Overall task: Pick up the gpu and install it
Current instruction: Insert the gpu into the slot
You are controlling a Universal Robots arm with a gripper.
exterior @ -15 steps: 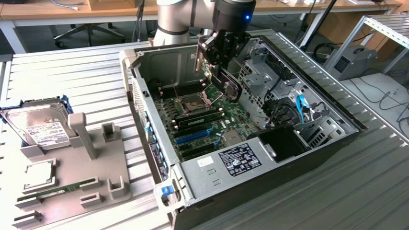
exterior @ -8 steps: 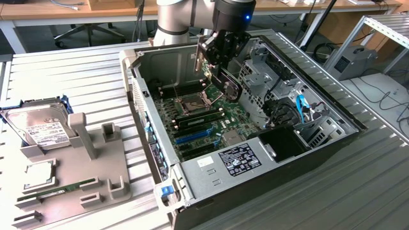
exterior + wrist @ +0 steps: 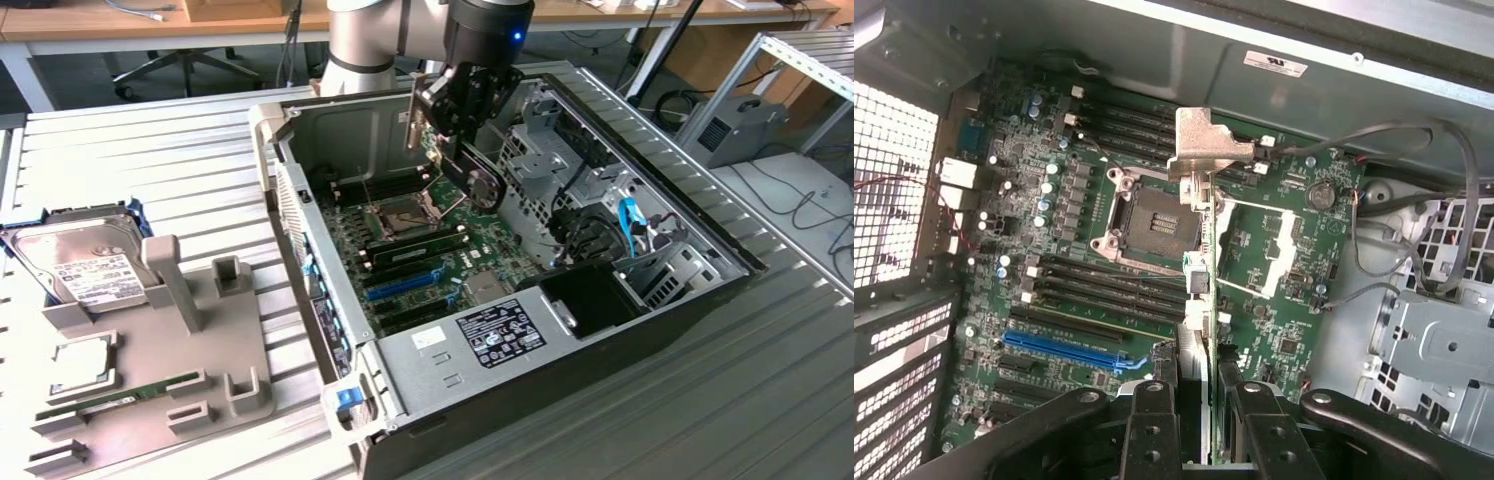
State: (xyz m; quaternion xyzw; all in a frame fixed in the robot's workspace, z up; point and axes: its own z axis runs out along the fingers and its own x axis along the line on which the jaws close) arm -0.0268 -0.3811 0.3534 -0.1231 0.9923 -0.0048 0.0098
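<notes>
My gripper (image 3: 458, 125) hangs over the open computer case (image 3: 400, 360) and is shut on the gpu (image 3: 478, 180), a dark card with a round fan held on edge above the green motherboard (image 3: 441, 225). In the wrist view the gpu (image 3: 1199, 275) is seen edge-on, running from between the fingers (image 3: 1152, 425) out to its silver end bracket (image 3: 1199, 145). The card floats above the board, over the area beside the empty CPU socket (image 3: 1144, 215). The blue expansion slot (image 3: 1059, 350) lies off to one side of the card, uncovered.
A grey parts tray (image 3: 147, 370) lies at the exterior view's left with a hard drive (image 3: 80, 265), a CPU (image 3: 83, 362) and a RAM stick (image 3: 114, 398). Drive cages and cables (image 3: 601, 225) fill the case's far side. The case walls rise around the board.
</notes>
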